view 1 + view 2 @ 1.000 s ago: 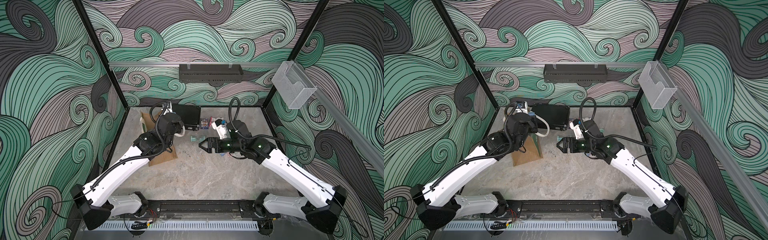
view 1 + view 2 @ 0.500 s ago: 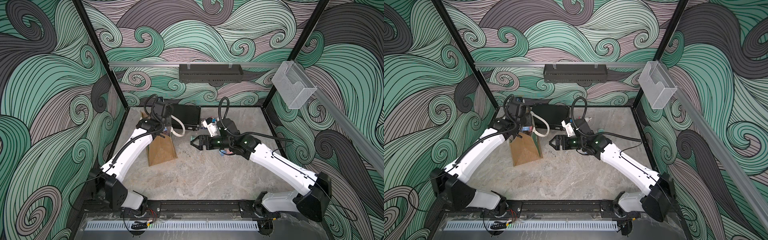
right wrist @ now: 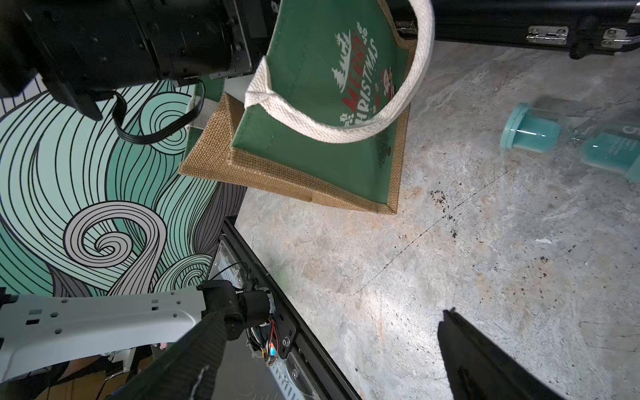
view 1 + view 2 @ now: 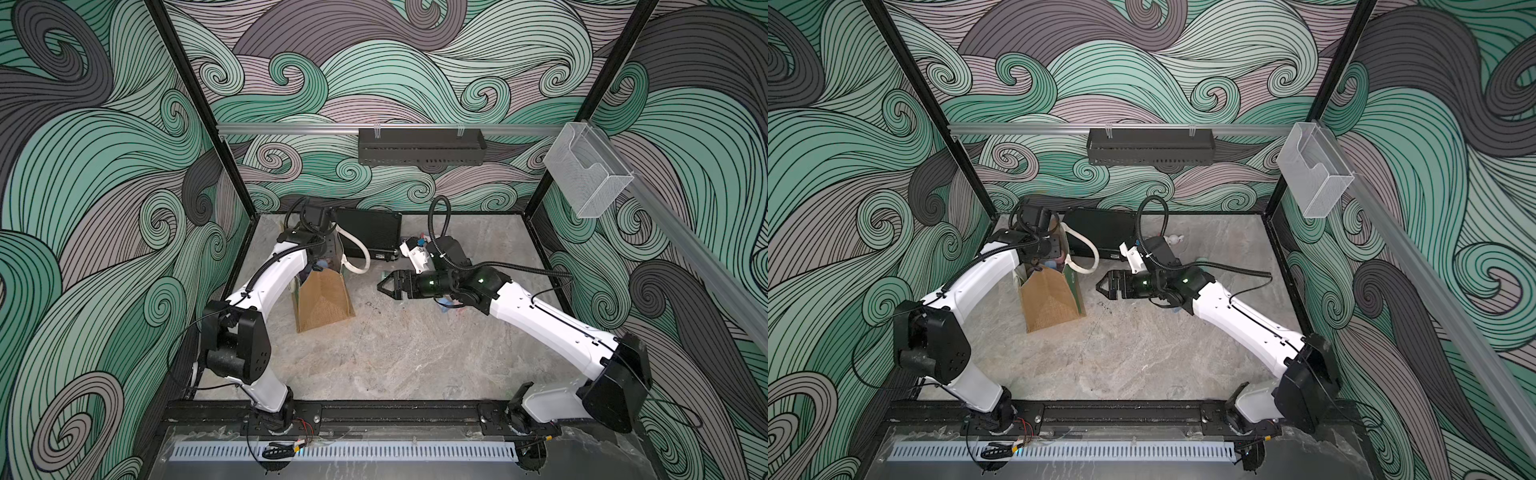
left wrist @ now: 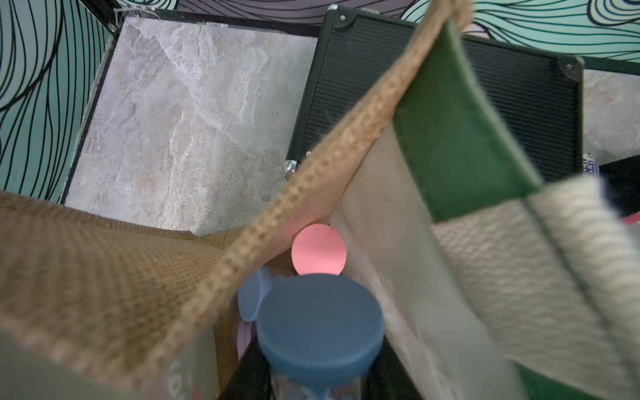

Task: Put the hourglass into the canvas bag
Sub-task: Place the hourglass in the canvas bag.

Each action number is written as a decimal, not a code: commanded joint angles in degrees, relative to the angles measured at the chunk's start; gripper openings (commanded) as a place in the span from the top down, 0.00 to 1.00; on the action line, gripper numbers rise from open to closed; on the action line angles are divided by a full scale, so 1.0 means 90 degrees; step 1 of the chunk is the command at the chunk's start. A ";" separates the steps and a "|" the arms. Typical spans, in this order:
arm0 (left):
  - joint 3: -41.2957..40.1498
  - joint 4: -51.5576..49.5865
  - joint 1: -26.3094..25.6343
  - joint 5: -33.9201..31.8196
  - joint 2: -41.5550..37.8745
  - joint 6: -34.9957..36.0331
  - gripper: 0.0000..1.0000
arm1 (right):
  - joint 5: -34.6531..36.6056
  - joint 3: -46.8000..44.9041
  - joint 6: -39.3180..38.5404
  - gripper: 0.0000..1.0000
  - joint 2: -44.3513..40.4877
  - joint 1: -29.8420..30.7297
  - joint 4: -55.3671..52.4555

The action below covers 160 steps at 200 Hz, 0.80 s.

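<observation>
We are in a robot lab, inside a closed test cell. Two white arms, the left arm [image 4: 282,276] and the right arm [image 4: 536,318], stand bolted to a black rail [image 4: 395,413] along the front edge of a stone-look table [image 4: 395,353]. Black posts [image 4: 203,118] frame the cell, and its walls [image 4: 83,166] are panels printed with green and grey swirls. An aluminium bar [image 4: 291,128] across the back carries a black tray [image 4: 419,146]; a clear bin [image 4: 586,178] hangs on the side bar. Bare wires [image 3: 272,341] show at the rail. Corrugated cables [image 4: 519,266] run along the arms. The only goods we see are props, among them a bag [image 4: 324,299] and a case [image 4: 370,232], set out on the table.
</observation>
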 commanded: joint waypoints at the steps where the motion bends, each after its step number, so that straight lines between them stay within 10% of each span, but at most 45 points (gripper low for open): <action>1: 0.0017 -0.0196 0.0091 0.0251 0.0254 -0.0188 0.93 | -0.0129 0.0104 -0.0080 0.01 -0.0004 -0.0122 0.0108; 160: 0.0271 -0.0510 0.0106 0.0240 -0.0639 0.0059 0.44 | -0.0009 -0.0070 -0.0181 0.00 -0.0534 -0.0501 -0.0038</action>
